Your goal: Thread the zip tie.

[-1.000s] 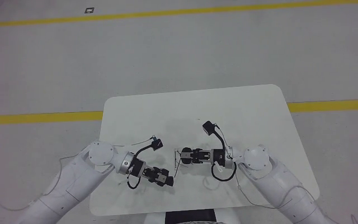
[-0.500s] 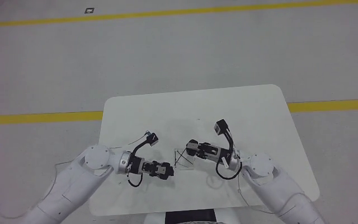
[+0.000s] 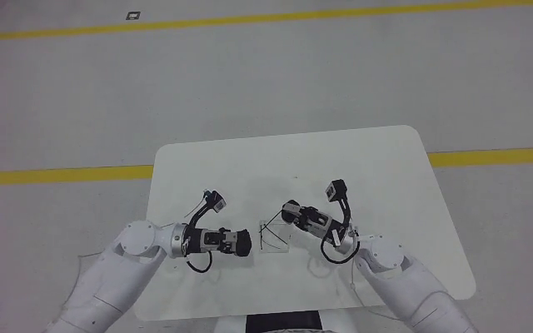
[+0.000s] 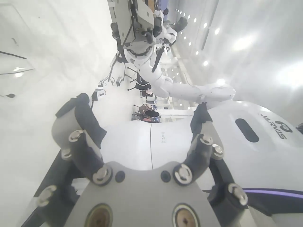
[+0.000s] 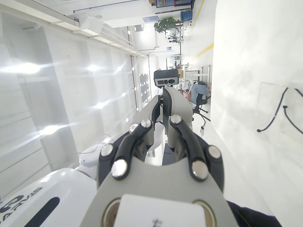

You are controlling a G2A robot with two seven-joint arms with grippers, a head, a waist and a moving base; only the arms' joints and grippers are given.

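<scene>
Thin black zip ties lie crossed on a small clear plate near the table's front middle; the right wrist view shows the zip ties loose on that plate. My left gripper sits just left of the plate, and in its wrist view it is open with nothing between its fingers. My right gripper hangs just behind and right of the plate, with a black zip tie running from its fingertips. Its fingers are pressed together in the right wrist view, and the gripper holds a thin black zip tie.
The white table has a rounded edge, with grey floor and yellow lines beyond. Bare table surface stretches behind and to the right of the arms.
My right gripper has swung back, its wrist turning. My left gripper has moved up from the front edge and now points at the plate.
</scene>
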